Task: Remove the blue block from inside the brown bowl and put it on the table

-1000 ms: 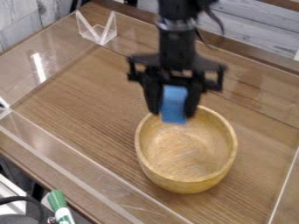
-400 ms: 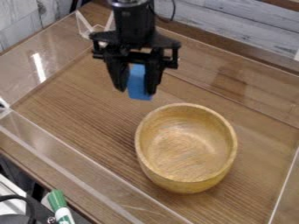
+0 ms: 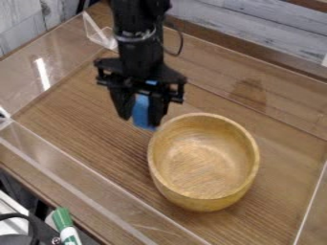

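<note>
My black gripper [image 3: 144,113] points straight down and is shut on the blue block [image 3: 144,109], which shows between the two fingers. It hangs just above the table [image 3: 76,124], to the left of the brown bowl [image 3: 205,160] and close to its rim. The bowl is a round wooden one with nothing inside it. I cannot tell whether the block's bottom touches the tabletop.
Low clear plastic walls [image 3: 52,182] edge the table on the left and front. A folded clear plastic piece [image 3: 102,33] stands at the back left. A green-and-white object [image 3: 61,230] lies outside the front wall at the bottom left.
The gripper has carried the blue block from above the bowl out to the left, then lower toward the tabletop. The bowl has stayed in place.
</note>
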